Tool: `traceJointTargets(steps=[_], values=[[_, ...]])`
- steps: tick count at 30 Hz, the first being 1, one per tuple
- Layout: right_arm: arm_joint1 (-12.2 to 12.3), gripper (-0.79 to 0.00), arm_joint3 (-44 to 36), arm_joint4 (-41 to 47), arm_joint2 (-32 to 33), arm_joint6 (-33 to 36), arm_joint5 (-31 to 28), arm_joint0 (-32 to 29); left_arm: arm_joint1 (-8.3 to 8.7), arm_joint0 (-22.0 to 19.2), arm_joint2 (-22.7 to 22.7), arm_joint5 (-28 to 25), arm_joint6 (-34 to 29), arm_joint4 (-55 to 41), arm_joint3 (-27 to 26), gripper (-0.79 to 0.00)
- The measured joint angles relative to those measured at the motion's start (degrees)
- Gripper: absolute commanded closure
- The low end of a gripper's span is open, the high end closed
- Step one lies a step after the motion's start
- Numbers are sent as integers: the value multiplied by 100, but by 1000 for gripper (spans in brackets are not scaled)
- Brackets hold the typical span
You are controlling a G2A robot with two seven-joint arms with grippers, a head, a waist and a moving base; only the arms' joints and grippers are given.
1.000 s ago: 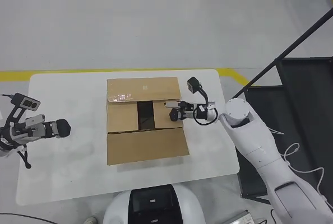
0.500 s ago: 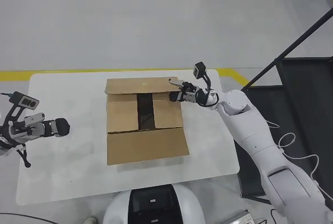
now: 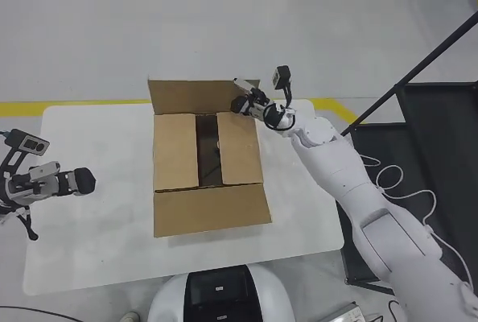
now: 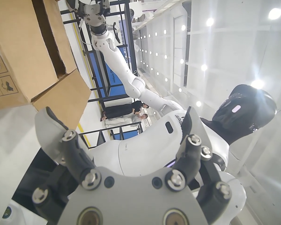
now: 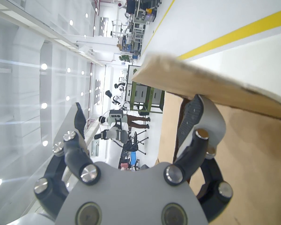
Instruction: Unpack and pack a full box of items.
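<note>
A brown cardboard box [image 3: 211, 211] sits in the middle of the white table [image 3: 94, 249]. Its far flap [image 3: 192, 95] stands upright. The two side flaps lie folded inward with a dark gap [image 3: 207, 153] between them, and the near flap slopes outward. My right gripper [image 3: 241, 100] is open at the raised flap's right corner. In the right wrist view one fingertip [image 5: 194, 108] touches the flap's edge [image 5: 201, 83]. My left gripper [image 3: 84, 182] hovers over the table's left side, well away from the box [image 4: 18, 47]. It is open [image 4: 118, 118] with nothing between its fingers.
A black metal rack [image 3: 432, 153] stands close to the table's right edge. A yellow floor line [image 3: 62, 105] runs behind the table. Bare tabletop lies left and in front of the box.
My right gripper moved from the box's middle to its far right corner, and the far flap went from lying flat to standing upright. My left gripper stayed in place.
</note>
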Motion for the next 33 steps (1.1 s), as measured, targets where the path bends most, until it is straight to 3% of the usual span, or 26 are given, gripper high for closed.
traceJointTargets(steps=[7,19,28,33], values=[[-391,-785,1137,-258,-297,-648,-225,637,23,223,-266,96,7,-10,56,-785],[-821,-785,2076,-1615,-813,-1792,87,1041,-19,140,-56,195,25,138,-92,-785],[-940,-785,2256,-1482,-661,-1478,-33,1118,-39,129,39,252,10,229,-114,-785],[-882,-785,2047,-990,-364,-500,-607,1208,-52,86,44,244,69,212,-71,-785]])
